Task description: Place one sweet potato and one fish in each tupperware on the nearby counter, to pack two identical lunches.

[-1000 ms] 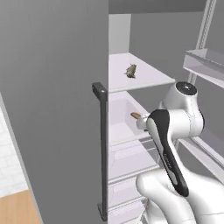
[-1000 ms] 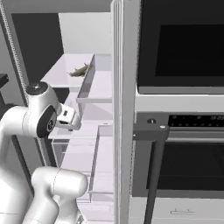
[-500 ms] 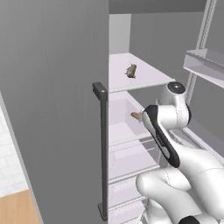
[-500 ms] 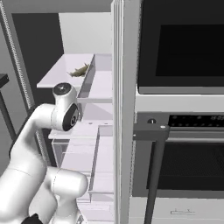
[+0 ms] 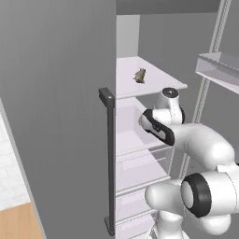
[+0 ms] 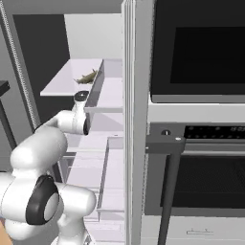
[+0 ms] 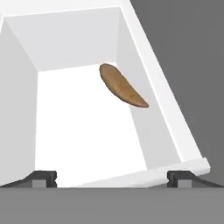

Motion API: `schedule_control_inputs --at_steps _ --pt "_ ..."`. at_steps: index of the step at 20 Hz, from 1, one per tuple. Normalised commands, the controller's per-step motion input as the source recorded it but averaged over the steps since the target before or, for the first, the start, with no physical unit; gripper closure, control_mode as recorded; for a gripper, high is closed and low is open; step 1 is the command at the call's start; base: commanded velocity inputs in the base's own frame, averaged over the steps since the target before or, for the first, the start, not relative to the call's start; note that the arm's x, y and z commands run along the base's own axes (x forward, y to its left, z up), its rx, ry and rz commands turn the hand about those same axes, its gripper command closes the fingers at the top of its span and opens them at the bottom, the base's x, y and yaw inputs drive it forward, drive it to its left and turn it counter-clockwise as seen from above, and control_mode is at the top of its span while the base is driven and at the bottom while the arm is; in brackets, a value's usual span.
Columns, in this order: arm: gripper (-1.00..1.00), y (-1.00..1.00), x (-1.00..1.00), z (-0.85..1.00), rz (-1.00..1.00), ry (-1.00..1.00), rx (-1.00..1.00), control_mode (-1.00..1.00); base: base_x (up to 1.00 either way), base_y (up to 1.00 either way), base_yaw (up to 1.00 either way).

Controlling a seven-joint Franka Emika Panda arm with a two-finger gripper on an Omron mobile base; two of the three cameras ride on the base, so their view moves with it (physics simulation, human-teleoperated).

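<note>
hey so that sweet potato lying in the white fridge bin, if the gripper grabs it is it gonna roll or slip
Probably apt to roll: the sweet potato is long, rounded and tapers to points, lying on the smooth floor of the white bin. It looks stiff, so it should not flop. It lies against the bin's side wall, which may crowd one finger of the open gripper.

left base: behind arm, faces open fridge shelves | right base: same shelves, opposite side, beside oven | hand: close, looking into white drawer
</note>
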Motion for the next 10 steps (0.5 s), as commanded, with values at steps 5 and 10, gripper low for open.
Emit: schedule_control_inputs --at_steps 5,10 --pt "-1.0 0.0 0.2 -0.22 -0.01 0.05 0.0 -1.0 0.0 0.0 0.0" --pt "-1.0 -0.04 0.72 -0.23 0.0 0.0 0.0 -1.0 0.0 0.0 0.0"
